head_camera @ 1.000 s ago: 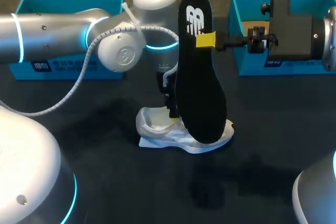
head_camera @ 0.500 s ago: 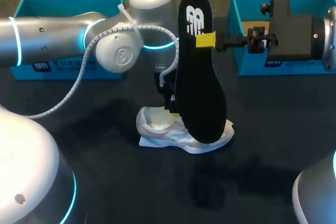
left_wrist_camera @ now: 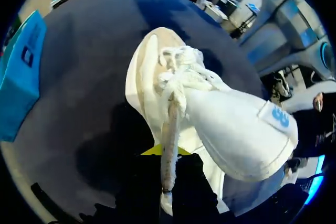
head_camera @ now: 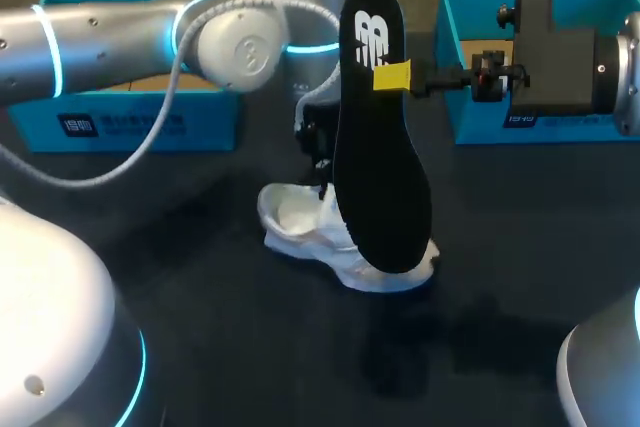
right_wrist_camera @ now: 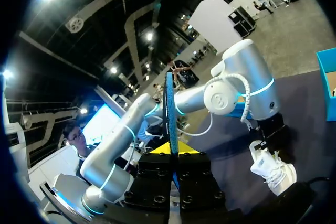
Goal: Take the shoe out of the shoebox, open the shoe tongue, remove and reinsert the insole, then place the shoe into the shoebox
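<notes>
The white shoe (head_camera: pixel 340 242) lies on the dark table at the middle, partly hidden behind the black insole (head_camera: pixel 380 157). The insole hangs upright with my right gripper (head_camera: pixel 393 77) shut on its upper part. In the right wrist view the insole (right_wrist_camera: pixel 171 108) stands edge-on between that gripper's (right_wrist_camera: pixel 172 150) fingers. My left gripper (head_camera: pixel 322 162) is just above the shoe's opening, behind the insole. In the left wrist view this gripper (left_wrist_camera: pixel 167 182) is shut on a white lace strand (left_wrist_camera: pixel 169 140) running down from the shoe (left_wrist_camera: pixel 231 124).
A blue shoebox (head_camera: pixel 130 117) stands at the back left, under my left arm. A second blue box (head_camera: pixel 470 57) stands at the back right, behind my right gripper. In the right wrist view the shoe (right_wrist_camera: pixel 270 166) lies below my left arm (right_wrist_camera: pixel 236 93).
My left gripper has shut on the lace and risen a little toward the back. The shoe has shifted and tipped slightly with it. The right arm and the insole have kept still.
</notes>
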### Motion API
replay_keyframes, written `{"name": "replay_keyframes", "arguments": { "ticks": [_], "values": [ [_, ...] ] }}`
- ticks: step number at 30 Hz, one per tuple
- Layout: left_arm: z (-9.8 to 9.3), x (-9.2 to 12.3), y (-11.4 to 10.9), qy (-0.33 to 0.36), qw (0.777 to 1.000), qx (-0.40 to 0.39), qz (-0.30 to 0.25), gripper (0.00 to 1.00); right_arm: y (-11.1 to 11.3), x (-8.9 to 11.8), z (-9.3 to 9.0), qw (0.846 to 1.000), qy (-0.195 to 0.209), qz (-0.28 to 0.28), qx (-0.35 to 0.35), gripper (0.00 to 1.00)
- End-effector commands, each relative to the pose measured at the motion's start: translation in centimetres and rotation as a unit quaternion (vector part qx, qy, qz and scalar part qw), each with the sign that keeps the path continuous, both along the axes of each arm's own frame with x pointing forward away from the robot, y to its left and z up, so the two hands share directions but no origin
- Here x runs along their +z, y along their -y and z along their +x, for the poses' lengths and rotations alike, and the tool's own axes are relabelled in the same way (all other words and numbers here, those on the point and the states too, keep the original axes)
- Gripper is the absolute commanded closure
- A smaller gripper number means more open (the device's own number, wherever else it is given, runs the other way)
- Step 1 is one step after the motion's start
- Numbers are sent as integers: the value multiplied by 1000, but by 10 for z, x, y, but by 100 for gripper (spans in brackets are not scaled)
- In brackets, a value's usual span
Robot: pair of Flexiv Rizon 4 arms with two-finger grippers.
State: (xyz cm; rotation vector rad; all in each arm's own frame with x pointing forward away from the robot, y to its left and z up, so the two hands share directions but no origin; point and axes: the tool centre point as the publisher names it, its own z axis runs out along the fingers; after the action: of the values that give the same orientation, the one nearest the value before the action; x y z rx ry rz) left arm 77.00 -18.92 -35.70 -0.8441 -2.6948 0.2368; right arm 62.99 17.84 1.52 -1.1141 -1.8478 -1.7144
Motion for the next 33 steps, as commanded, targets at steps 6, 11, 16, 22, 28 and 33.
{"name": "replay_keyframes", "arguments": {
  "ticks": [6, 11, 16, 22, 28, 33],
  "values": [
    [-14, 27, 7, -48, 971, -232, 20, 100, -3, 3, -13, 999, 8, 16, -28, 100],
    [-15, 32, 9, -38, 976, -217, -5, 100, -3, 3, -13, 999, 8, 16, -28, 100],
    [-15, 32, 9, -38, 976, -217, -5, 100, -3, 3, -13, 999, 8, 16, -28, 100],
    [-15, 32, 9, -38, 976, -217, -5, 100, -3, 3, -13, 999, 8, 16, -28, 100],
    [-15, 34, 11, -48, 970, -239, 6, 100, -3, 3, -13, 999, 8, 16, -28, 100],
    [-9, 40, 11, -73, 954, -288, 32, 100, -3, 3, -13, 999, 8, 16, -28, 100]
  ]
}}
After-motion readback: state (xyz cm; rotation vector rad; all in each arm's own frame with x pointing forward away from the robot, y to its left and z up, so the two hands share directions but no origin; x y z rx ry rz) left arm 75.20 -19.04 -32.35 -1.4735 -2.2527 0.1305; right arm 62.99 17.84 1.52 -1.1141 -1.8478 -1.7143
